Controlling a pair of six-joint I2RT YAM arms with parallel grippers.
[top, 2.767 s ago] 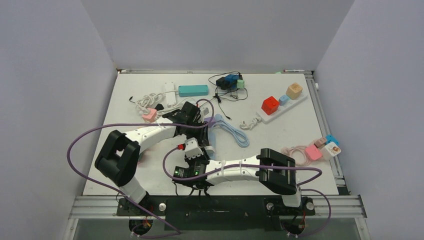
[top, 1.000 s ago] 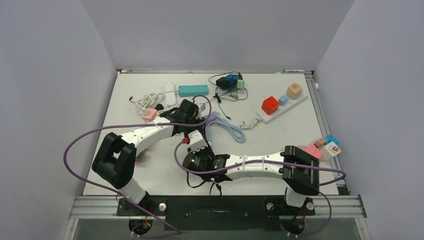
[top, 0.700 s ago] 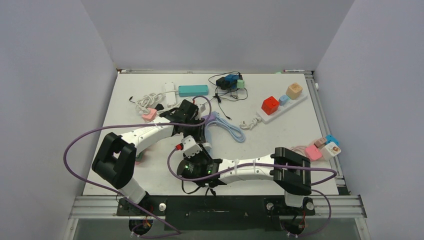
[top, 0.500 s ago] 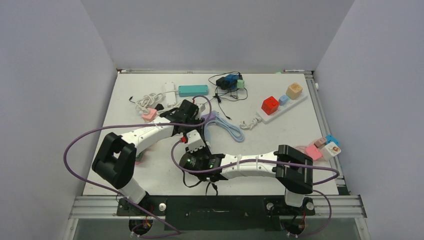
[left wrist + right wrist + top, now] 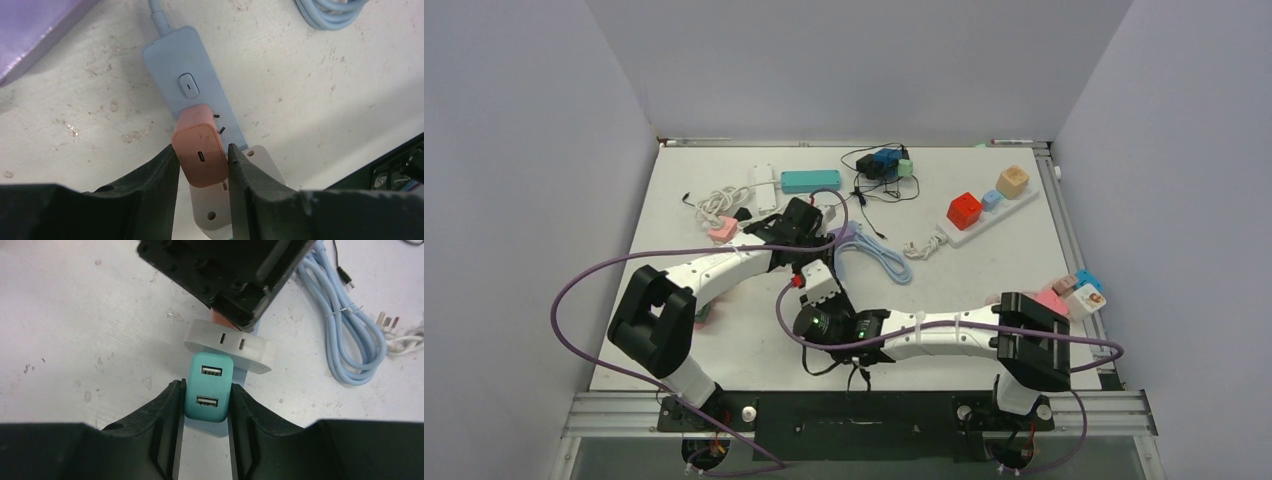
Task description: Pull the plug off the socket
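Observation:
The light-blue power strip (image 5: pixel 177 62) lies flat on the table, its coiled cord (image 5: pixel 886 258) to the right. My left gripper (image 5: pixel 202 160) is shut on a salmon-pink USB charger plug (image 5: pixel 202 155) that sits tilted at the strip, with small dark socket slots showing beside it. A white plug (image 5: pixel 220 205) sits right behind it. My right gripper (image 5: pixel 206 405) is shut on a teal two-port USB plug (image 5: pixel 209 390) on the same strip (image 5: pixel 205 429), just beyond the white plug (image 5: pixel 227 346). In the top view both grippers (image 5: pixel 812 262) (image 5: pixel 822 295) meet mid-table and hide the strip.
A lilac block (image 5: pixel 30 25) lies close left of the strip. A teal strip (image 5: pixel 810 181), black and blue chargers (image 5: pixel 882 165), a white strip with coloured cubes (image 5: pixel 984 215), pink plugs (image 5: pixel 1064 297) and a white cable with pink plug (image 5: pixel 721 230) surround the area.
My right arm has swung back and forth, its elbow ending further right, with the wrist staying by the strip. The left arm has barely moved.

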